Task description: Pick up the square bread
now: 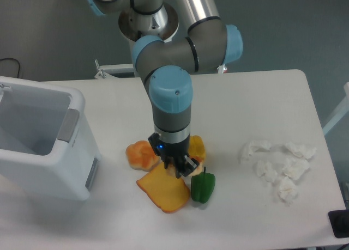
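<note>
Over square bread (pixel 162 191) edge: end effector (pixel 180 170), opening unclear

The square bread (pixel 162 191) has a yellow-orange face with darker crust, beside a green pepper (pixel 202 187), a yellow pepper (pixel 197 147), an orange-brown roll (pixel 142 154), white crumpled tissues (pixel 279 164), a white desk (pixel 262 97) and a pale bin (pixel 41 138).

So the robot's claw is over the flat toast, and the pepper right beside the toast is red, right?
Not quite. The gripper is over the square bread, but the pepper beside it is green, not red, as the camera view shows.
</note>
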You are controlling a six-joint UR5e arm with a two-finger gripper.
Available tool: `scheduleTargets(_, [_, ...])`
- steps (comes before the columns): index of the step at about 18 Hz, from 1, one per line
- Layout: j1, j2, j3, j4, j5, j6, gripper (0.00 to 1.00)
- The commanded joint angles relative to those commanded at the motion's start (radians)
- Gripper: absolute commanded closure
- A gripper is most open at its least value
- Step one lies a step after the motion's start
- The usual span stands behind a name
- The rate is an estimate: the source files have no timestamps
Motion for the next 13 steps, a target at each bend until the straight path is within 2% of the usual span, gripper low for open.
scheduleTargets(13, [0.015, 0.02, -0.003, -0.002, 0.035, 0.02, 0.49])
